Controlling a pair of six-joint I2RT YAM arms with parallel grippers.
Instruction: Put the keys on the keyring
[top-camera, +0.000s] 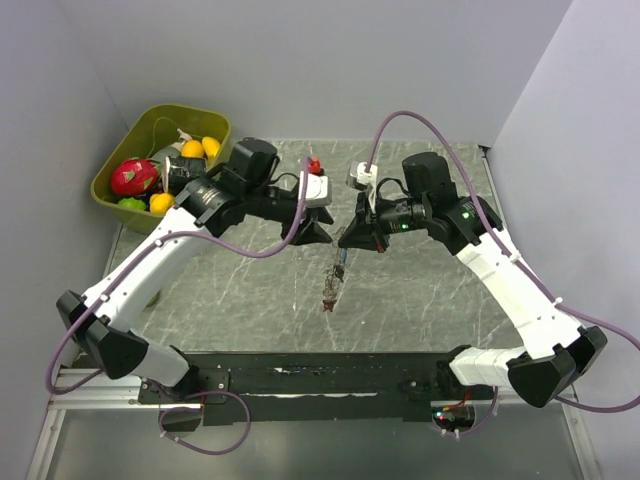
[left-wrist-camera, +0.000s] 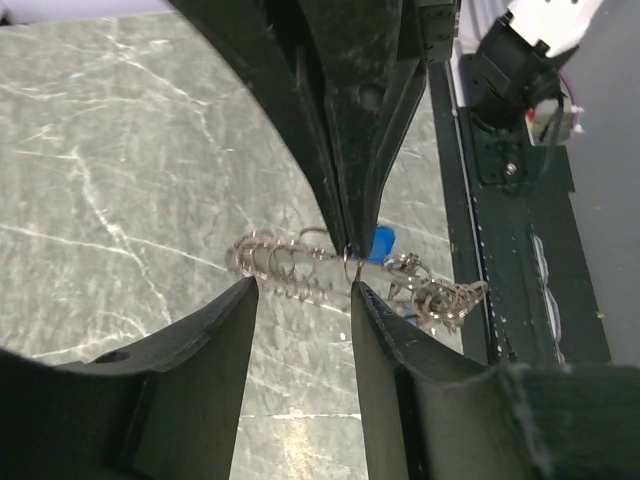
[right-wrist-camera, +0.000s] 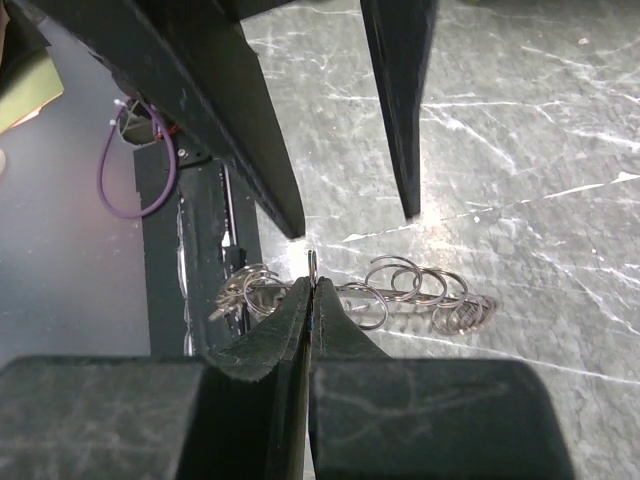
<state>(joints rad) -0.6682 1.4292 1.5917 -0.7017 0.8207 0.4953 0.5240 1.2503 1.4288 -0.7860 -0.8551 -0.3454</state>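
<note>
Marble table (top-camera: 430, 295); green bin (top-camera: 160, 116) holds fruit (top-camera: 133, 177); right tool (top-camera: 346, 240) pinches keyring (top-camera: 332, 283).

Worktop (top-camera: 420, 290): grey-green marble-look sheet w/ pale veins, slight sheen.
Back wall (top-camera: 330, 60), L wall (top-camera: 40, 160), R wall (top-camera: 585, 140): plain pale grey-lilac panels, closing worktop in on 3 sides.
Near edge: black base plate (top-camera: 300, 378) runs across the front; silver alu rail (top-camera: 90, 388) beside it at L.
Green bin (top-camera: 170, 125) in back-L corner of worktop, holding red, yellow & green fruit (top-camera: 135, 178).
Light: even, diffuse, from above; shadows soft. Bright glare patch (right-wrist-camera: 440, 232) on worktop in R wrist view.
</note>
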